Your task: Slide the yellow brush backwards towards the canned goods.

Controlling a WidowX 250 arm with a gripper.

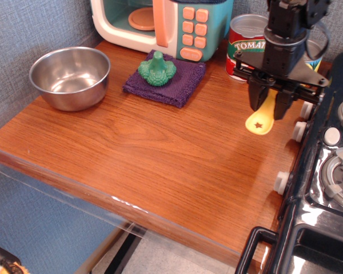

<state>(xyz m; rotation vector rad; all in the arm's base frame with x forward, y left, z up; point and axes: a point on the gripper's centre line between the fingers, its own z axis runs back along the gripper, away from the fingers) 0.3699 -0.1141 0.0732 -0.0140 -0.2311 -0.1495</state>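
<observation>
The yellow brush point(261, 119) is held up over the wooden table near the back right; only its handle with the star hole shows, and its bristle head is hidden under my gripper. My gripper point(270, 101) points straight down with its fingers on either side of the handle, shut on it. The red tomato sauce can point(247, 45) stands just behind and left of the gripper. The pineapple can is almost wholly hidden behind the arm.
A toy microwave point(163, 25) stands at the back. A green toy vegetable point(157, 69) sits on a purple cloth point(166, 83). A steel bowl point(70, 77) is at the left. A black toy stove point(326, 171) borders the right side of the table.
</observation>
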